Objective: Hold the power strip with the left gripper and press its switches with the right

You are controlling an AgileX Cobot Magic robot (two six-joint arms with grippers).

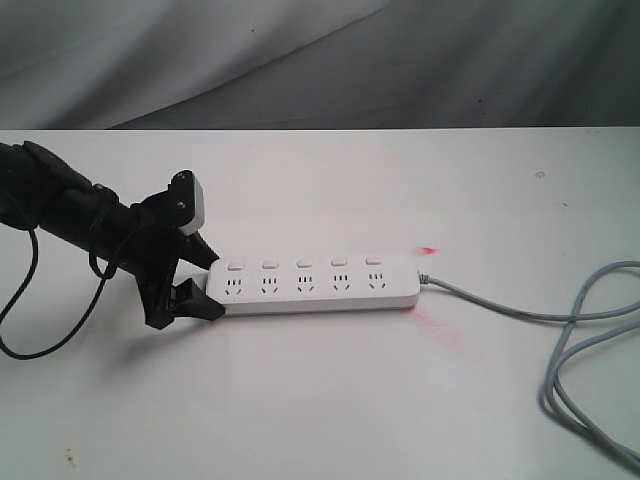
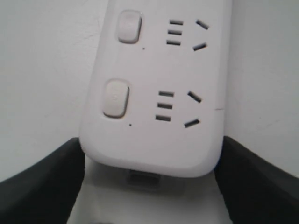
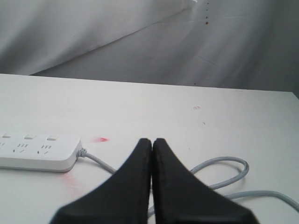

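Note:
The white power strip (image 1: 320, 285) lies flat on the table, with its grey cord (image 1: 500, 305) leaving its right end. Its switches (image 1: 304, 264) run in a row along the far edge, one per socket. My left gripper (image 1: 217, 287) straddles the strip's left end. In the left wrist view its black fingers (image 2: 51, 177) press against both long sides of the power strip (image 2: 159, 135), and two switches (image 2: 115, 98) show there. My right gripper (image 3: 152, 140) is shut and empty, hovering above the table to the right of the strip's cord end (image 3: 70, 154). It is outside the exterior view.
The grey cord (image 1: 590, 330) loops widely over the right of the white table (image 1: 330, 410); in the right wrist view it (image 3: 224, 161) curls just beyond the gripper. Red glow marks (image 1: 440, 330) lie by the strip's right end. A grey cloth backdrop (image 1: 300, 60) rises behind the table.

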